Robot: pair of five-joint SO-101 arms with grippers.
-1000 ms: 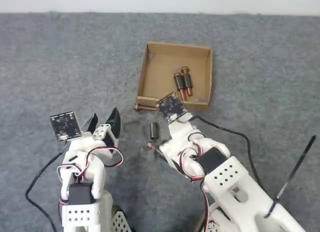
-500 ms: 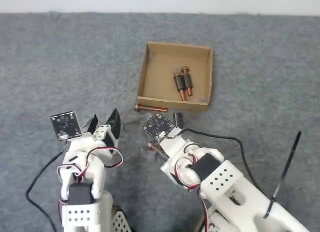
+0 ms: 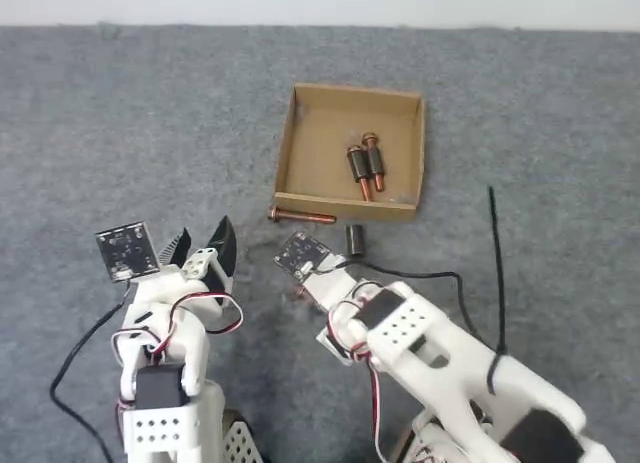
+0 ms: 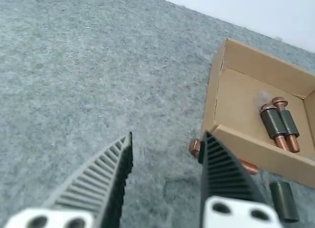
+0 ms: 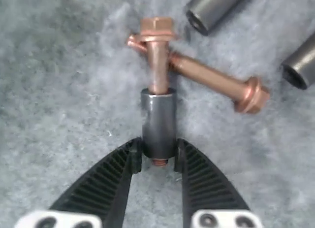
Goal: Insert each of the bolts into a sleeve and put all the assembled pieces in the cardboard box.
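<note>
My right gripper [image 5: 158,148] is shut on the lower end of a dark sleeve [image 5: 158,120] with a copper bolt [image 5: 157,55] through it, lying on the grey mat. A second bolt [image 5: 216,81] lies crosswise behind it, with two loose sleeves [image 5: 212,7] [image 5: 301,66] beyond. In the high view a loose bolt [image 3: 300,216] and a sleeve [image 3: 355,240] lie in front of the cardboard box [image 3: 288,148], which holds two assembled pieces [image 3: 365,169]. My left gripper [image 3: 205,249] stands open over bare mat, left of the box.
The right arm's wrist board [image 3: 300,255] covers its fingers in the high view. A black cable [image 3: 497,273] arcs over that arm. In the left wrist view the box [image 4: 216,95] lies ahead of the open fingers [image 4: 118,161]. Grey mat stretches out on the left.
The right arm has pulled back from the box front and swung left, uncovering the sleeve near the box. The left arm has barely shifted.
</note>
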